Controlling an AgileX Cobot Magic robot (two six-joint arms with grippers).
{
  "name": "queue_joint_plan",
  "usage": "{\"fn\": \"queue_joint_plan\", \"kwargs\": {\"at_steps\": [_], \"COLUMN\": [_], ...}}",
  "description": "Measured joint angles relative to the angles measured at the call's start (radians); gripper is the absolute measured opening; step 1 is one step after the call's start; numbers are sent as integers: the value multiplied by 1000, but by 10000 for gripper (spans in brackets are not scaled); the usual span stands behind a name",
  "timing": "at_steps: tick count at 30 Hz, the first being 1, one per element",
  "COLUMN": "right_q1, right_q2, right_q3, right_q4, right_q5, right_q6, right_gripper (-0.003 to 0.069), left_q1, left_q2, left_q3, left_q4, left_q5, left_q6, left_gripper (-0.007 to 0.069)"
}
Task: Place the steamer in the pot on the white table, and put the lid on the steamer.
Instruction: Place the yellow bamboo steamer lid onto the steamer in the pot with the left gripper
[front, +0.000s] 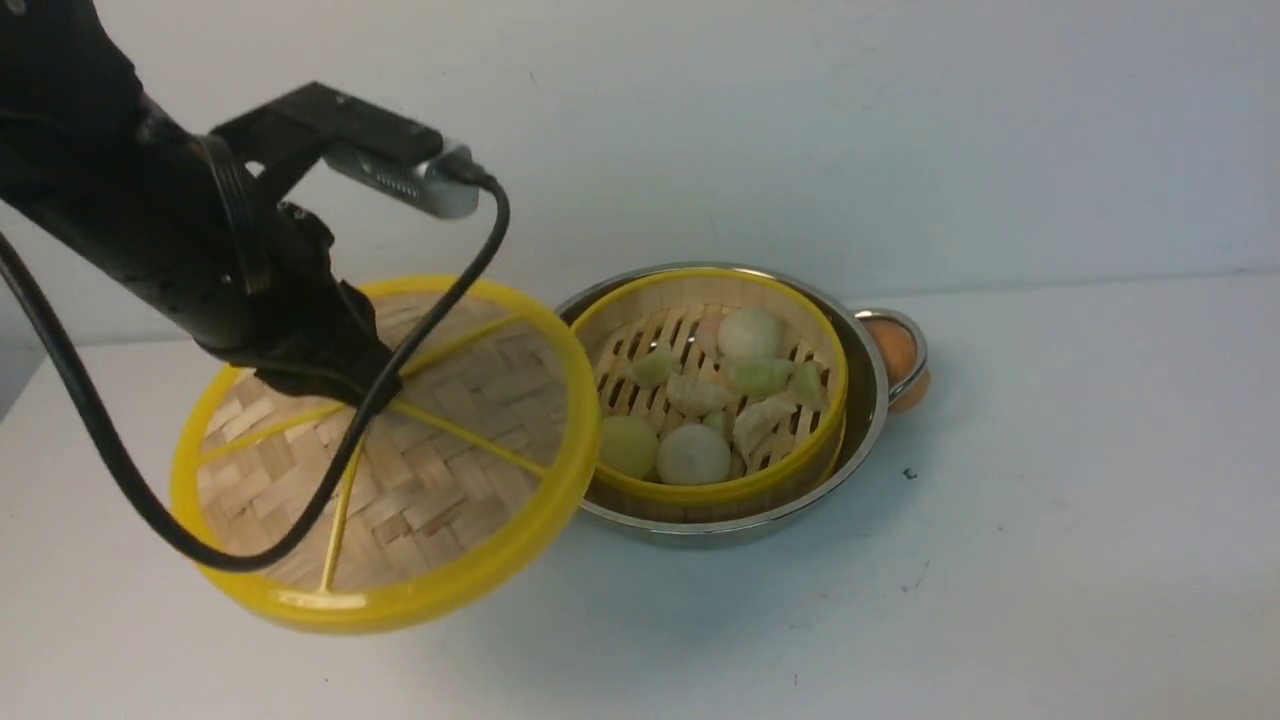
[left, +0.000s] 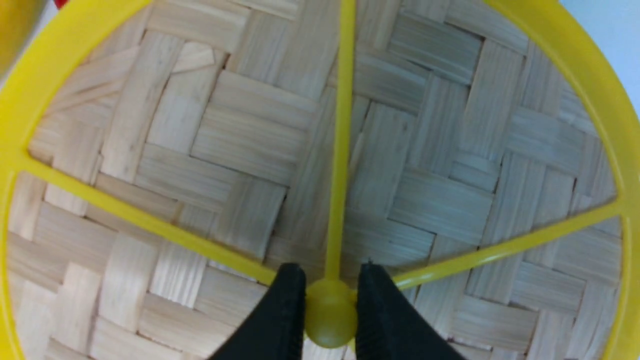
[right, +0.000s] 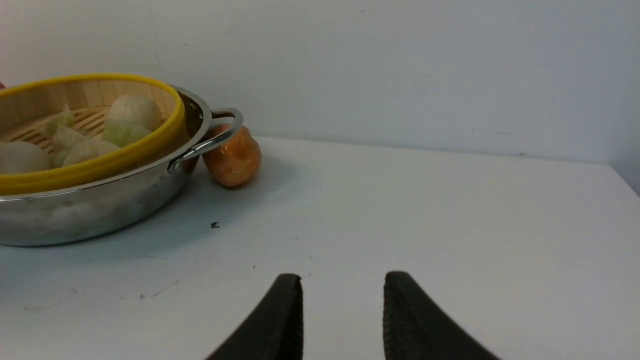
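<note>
Nearest us at left hangs the lid (front: 440, 470), tilted above the bench (front: 1050, 560), our left fingers (left: 280, 320) clamped on its knob (left: 330, 315). Just right, the steamer (front: 720, 490) sits in the pot (front: 700, 528); our right fingers (right: 285, 320) stand apart, empty.

Front view: we lose the left side of the pot (front: 868, 395) behind the lid (front: 460, 480), and the left gripper (front: 332, 378) covers the lid's knob. The orange item (front: 893, 348) is half hidden by the handle (front: 922, 348), so we can't identify it. The dark speck (front: 909, 474) is too small to tell.
</note>
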Motion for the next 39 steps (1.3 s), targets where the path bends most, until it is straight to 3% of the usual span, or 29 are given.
{"fn": "queue_joint_plan", "kwargs": {"at_steps": [7,12,20,39], "right_q1": [0,0,0,0], "right_q2": [0,0,0,0], "right_q3": [0,0,0,0], "right_q4": [-1,-1,-1,-1], "right_q5": [0,0,0,0], "right_q6": [0,0,0,0], "right_gripper": [248,248,248,248], "left_q1": [-100,-191,-217,-237], "left_q2": [118,302,536,702], "left_q3": [-173,-370,-590,-641], "left_q4": [-17,54,73,77], "left_q5": [-36,-42,-82,-128], "left_q6": [13,16,29,50], "left_gripper": [116,116,116,116]}}
